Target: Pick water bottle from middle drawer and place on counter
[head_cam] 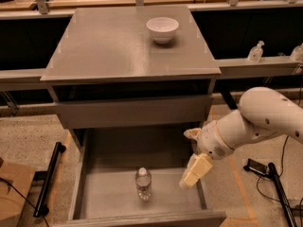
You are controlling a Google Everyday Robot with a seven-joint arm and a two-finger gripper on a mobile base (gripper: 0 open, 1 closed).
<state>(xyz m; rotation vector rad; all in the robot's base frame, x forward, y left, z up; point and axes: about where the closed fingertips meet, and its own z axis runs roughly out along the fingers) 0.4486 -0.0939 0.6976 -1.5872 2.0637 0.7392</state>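
Note:
The water bottle stands upright on the floor of the open middle drawer, near its front centre; it is clear with a white cap. My gripper hangs over the drawer's right part, to the right of the bottle and apart from it, pointing down-left. The white arm reaches in from the right. The grey counter tops the cabinet above the drawer.
A white bowl sits on the counter's back right. Pump-dispenser bottles stand on a ledge at the right. A black bar lies on the floor at the left, cables and a black device at the right.

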